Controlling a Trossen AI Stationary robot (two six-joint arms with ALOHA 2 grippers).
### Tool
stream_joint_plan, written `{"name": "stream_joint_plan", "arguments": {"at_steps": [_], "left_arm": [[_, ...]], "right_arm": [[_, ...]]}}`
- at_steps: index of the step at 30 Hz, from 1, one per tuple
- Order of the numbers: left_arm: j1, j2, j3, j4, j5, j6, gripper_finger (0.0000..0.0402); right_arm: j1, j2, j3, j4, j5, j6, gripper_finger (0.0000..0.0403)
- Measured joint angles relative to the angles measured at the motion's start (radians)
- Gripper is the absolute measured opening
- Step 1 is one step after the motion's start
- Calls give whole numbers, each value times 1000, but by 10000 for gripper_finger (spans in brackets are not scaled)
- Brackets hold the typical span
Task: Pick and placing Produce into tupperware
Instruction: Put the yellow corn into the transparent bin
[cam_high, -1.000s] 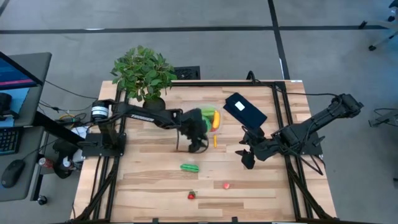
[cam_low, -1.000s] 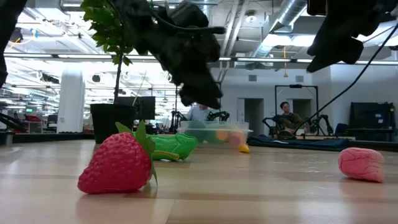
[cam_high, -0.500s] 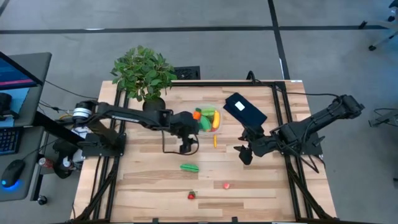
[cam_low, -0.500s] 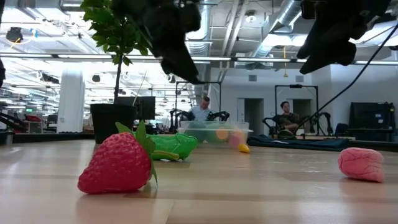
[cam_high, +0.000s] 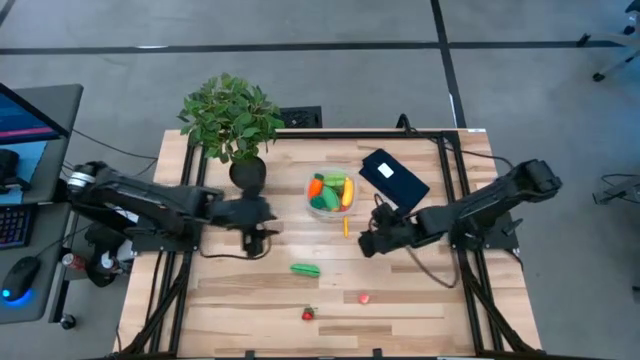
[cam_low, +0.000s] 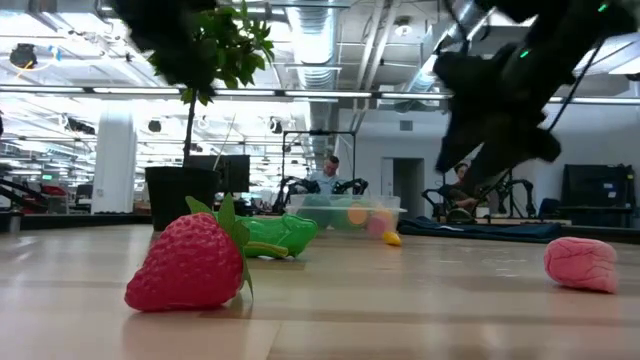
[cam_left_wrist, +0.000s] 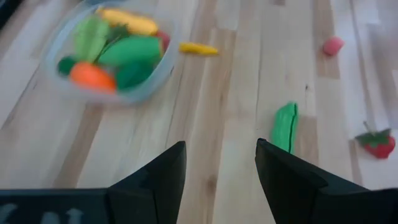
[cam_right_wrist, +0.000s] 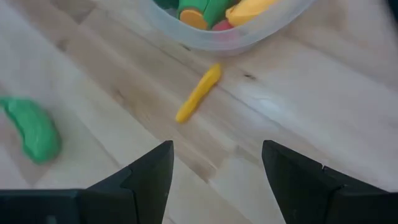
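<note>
Several pieces of produce already sit in the tupperware (cam_high: 331, 192): an orange carrot (cam_high: 316, 185), a yellow banana (cam_high: 348, 191) and green pieces. The bowl stands toward the far middle of the wooden table (cam_high: 240, 290), and four pieces lie loose: a small yellow piece (cam_high: 346, 226) just near of the bowl, a green piece (cam_high: 305, 269) nearer still, a red strawberry (cam_high: 308, 314) by the near edge and a pink-red piece (cam_high: 364, 297) to its right. The right gripper (cam_high: 368, 243) hangs with its fingers spread and empty, just right of the yellow piece, which its wrist view shows ahead of the fingers. I judge this the approach for the next pick; it calls for lowering so the fingers straddle that thin piece, then closing on it and carrying it to the bowl. The left gripper (cam_high: 255, 233), also spread and holding nothing, sits left of the bowl, near the potted plant (cam_high: 231, 118). A flat black rectangle (cam_high: 394, 178) lies right of the bowl. The table is pale planks in a black frame on a grey floor; a desk with a monitor (cam_high: 28, 112), keyboard and mouse stands at far left. Beyond, the low view shows a bright workshop hall with ceiling ducts and two seated people (cam_low: 325, 178).
</note>
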Motion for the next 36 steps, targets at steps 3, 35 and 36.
{"name": "stream_joint_plan", "arguments": {"at_steps": [3,35,36], "left_arm": [[-61,-128,-94,2,-92,-94,183],[-208,-492,-339,44,-385,-301,183],[-208,-492,-339,45,-386,-301,183]], "right_arm": [[-16,82,22,47,0,53,240],[-112,485,309,-16,3,178,233],[-112,485,309,-19,2,178,228]]}}
